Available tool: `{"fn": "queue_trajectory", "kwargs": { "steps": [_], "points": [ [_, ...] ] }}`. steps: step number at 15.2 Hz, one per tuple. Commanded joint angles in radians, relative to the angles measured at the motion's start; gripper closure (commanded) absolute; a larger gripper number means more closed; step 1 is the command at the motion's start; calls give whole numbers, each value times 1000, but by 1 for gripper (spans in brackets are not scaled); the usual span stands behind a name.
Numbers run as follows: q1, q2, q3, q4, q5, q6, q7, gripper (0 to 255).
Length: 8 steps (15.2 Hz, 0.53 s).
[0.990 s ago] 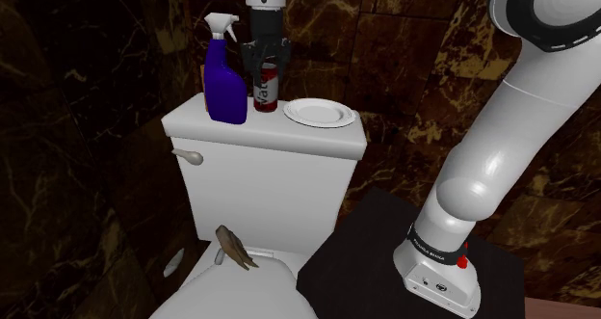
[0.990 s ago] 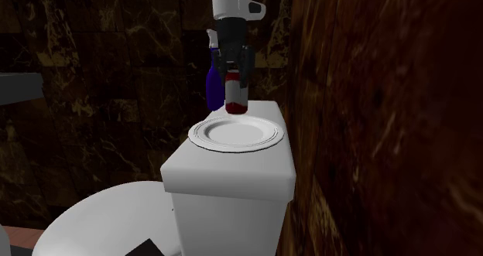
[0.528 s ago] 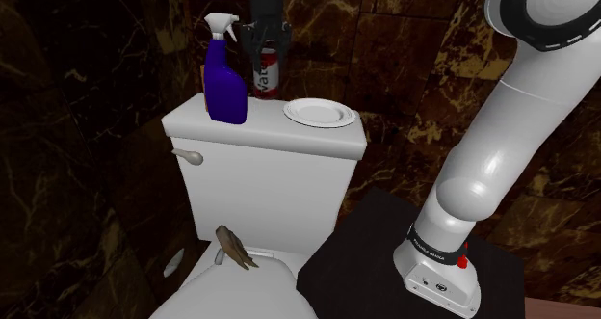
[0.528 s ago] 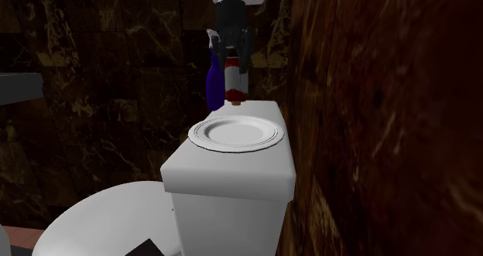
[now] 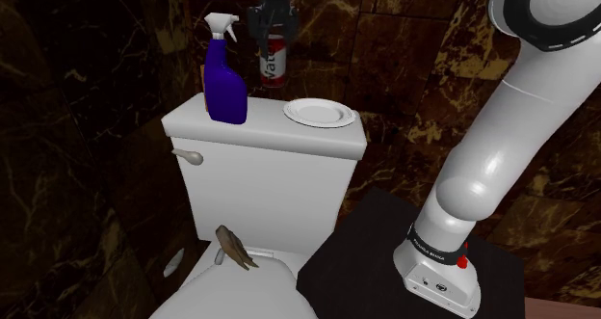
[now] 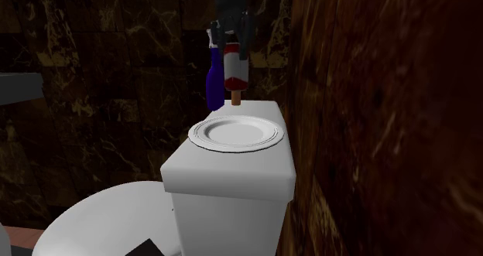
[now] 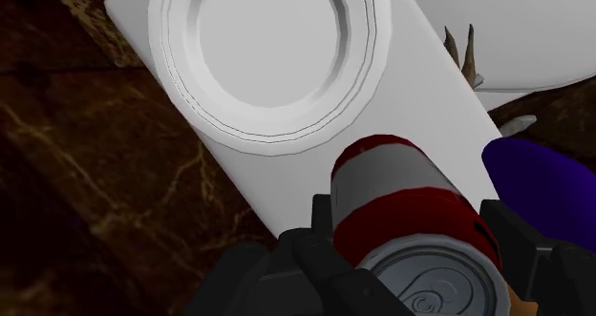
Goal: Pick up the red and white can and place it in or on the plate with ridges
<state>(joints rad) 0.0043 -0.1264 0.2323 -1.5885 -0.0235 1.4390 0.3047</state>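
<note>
- Spray bottle (image 5: 224,81): purple-blue body, white trigger head; upright on the tank lid, toward the shoulder view's left.
- Toilet tank (image 5: 260,187): white, lidded; flush lever (image 5: 190,156) on its front.
- Toilet seat (image 6: 101,216): white, below the tank.
- Brown object (image 5: 236,247): kind unclear, on the seat near the tank.
- Wall (image 5: 87,124): dark brown marble, gold-veined.

No text can be read in full. In the shoulder view the red and white can (image 5: 274,65) carries large letters running sideways up its wall. Their shapes show, but no word can be made out. On the white arm (image 5: 482,172), a black band (image 5: 431,249) around the lowest joint bears 1 line of tiny white letters, too small to read. At 5 o'clock from that band, the arm's foot shows a small dark round emblem (image 5: 444,287), also illegible.
</note>
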Motion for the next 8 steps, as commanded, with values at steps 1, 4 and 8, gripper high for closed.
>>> {"fn": "queue_trajectory", "kwargs": {
  "steps": [1,4,8],
  "points": [
    [-11,-59,-18,-44,10,-12,-30,255],
    [-26,-160,-54,-131,19,-23,-83,255],
    [-41,-284,-105,-225,18,-50,-153,255]
  ]
}}
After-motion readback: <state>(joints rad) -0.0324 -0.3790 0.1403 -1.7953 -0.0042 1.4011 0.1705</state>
